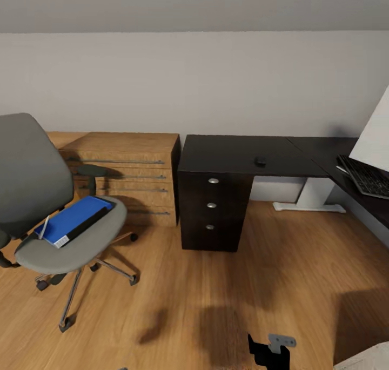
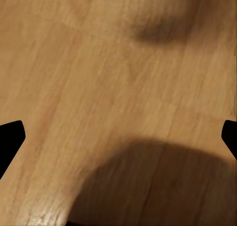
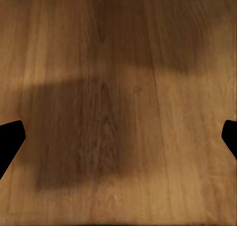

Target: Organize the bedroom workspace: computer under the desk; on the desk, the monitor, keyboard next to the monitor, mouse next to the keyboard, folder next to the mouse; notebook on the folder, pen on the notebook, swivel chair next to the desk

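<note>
The grey swivel chair point(image 1: 51, 213) stands at the left, apart from the desk. On its seat lies the blue folder point(image 1: 73, 219), with a thin pale rod point(image 1: 43, 227) at its left end; I cannot tell whether that is the pen. The black desk point(image 1: 232, 154) with its three-drawer unit sits in the middle. A small dark mouse point(image 1: 260, 161) rests on its top. At the right edge are the keyboard point(image 1: 368, 178) and the monitor's point(image 1: 375, 138) white back. The notebook is out of view; a corner of the computer shows at the bottom right. My left gripper point(image 2: 118, 137) and right gripper point(image 3: 118, 137) hang open over bare floor.
Light wooden low cabinets point(image 1: 127, 167) stand against the wall between chair and desk. The desk's white leg point(image 1: 313, 197) is at the right. Wooden floor point(image 1: 216, 294) stretches in front. A black and grey part of my arm point(image 1: 270, 349) shows at the bottom edge.
</note>
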Available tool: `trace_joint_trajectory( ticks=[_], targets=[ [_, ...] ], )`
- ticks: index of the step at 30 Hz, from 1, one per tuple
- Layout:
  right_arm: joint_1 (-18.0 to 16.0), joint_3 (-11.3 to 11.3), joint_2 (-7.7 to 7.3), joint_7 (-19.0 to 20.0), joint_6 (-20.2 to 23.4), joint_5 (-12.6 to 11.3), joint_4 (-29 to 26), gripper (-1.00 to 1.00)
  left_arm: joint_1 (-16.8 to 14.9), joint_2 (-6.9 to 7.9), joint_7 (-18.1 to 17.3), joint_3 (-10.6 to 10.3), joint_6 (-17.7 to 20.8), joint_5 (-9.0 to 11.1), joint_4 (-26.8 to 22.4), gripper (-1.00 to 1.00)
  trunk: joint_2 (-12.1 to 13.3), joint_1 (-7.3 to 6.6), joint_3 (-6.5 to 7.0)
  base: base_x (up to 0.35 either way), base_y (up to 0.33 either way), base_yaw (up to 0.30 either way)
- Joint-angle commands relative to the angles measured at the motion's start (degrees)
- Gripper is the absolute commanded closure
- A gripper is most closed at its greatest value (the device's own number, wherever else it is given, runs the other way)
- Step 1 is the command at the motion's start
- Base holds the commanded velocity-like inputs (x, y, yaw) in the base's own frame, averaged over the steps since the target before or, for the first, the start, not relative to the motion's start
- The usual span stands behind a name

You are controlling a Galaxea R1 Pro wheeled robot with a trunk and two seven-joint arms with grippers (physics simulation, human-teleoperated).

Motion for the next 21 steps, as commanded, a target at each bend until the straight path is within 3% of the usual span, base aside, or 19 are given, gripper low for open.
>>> trace_joint_trajectory(
  ticks=[1, 21],
  targets=[
    [-0.1, -0.2, 0.01, 0.1, -0.2, -0.2, 0.1, -1.0, 0.0, 0.0, 0.2, -0.2, -0.2, 0.2, 0.0, -1.0, 0.0, -0.01, -0.05, 0.0, 0.002, -0.281],
    [-0.1, -0.2, -0.01, 0.1, -0.1, -0.2, 0.1, -1.0, 0.0, -0.02, 0.2, -0.2, -0.2, 0.2, 0.2, -1.0, 0.0, -0.01, -0.25, 0.0, 0.0, -0.276]
  ],
)
